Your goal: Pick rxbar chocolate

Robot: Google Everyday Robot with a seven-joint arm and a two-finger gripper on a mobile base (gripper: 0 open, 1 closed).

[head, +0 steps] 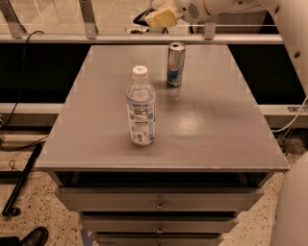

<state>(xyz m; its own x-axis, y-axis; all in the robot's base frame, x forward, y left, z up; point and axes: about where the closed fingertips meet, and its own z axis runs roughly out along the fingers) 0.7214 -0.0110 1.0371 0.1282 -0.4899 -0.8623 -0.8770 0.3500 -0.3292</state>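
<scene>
gripper [161, 17] raised above the far edge of the table [216, 125], carried on the white arm [231, 7] that enters from the upper right. its pale pads appear closed on a small dark flat object at the tip, taken here to be the rxbar chocolate [143, 17]. the grip is partly hidden, so this is a judgement, supported by the absence of any black wrapper on the tabletop. the bar hangs clear of the surface and well apart from the other items, a position consistent with a lift already made rather than an approach.

the clear water bottle [141, 113] stands upright near the table's middle-left. the silver-blue can [175, 65] stands upright behind it, toward the far edge and nearly below the gripper. both are distractors and stand untouched. the height of the gripper keeps the bar above the can's top, so the can should not be knocked. drawers [159, 199] sit closed under the tabletop.
</scene>
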